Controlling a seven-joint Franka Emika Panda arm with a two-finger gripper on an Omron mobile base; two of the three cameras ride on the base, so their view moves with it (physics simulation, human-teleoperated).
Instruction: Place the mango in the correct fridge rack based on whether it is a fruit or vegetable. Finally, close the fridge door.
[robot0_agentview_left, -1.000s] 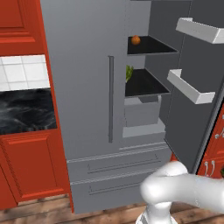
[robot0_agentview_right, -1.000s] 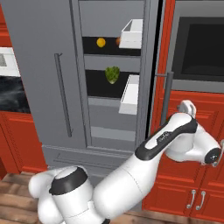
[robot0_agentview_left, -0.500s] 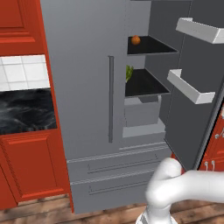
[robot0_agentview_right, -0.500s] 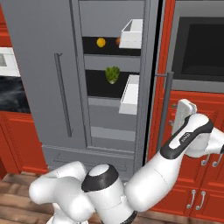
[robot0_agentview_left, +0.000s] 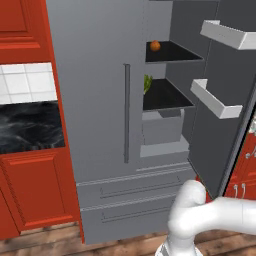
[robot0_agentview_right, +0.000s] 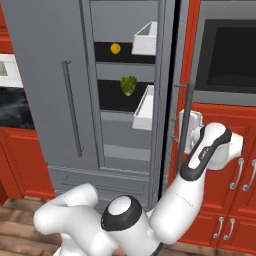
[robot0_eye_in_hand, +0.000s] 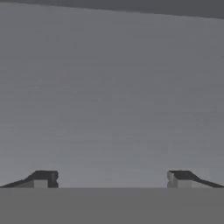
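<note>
The mango lies on the upper black shelf inside the open fridge. A green leafy vegetable sits on the shelf below it. The fridge door stands wide open, its white bins on the inner face. My gripper is at the door's outer side, beside the vertical bar handle. Its fingertips stand wide apart, open and holding nothing. A flat grey surface, apparently the door's outer face, lies close ahead.
The left fridge door is shut, with wide grey drawer fronts below. Red cabinets and a dark oven front lie right of the fridge. A black counter is at the left.
My arm has swung the hand leftward, closer to the open door's outer face and handle. The mango and the vegetable have not moved; the door has swung slightly toward closed.
</note>
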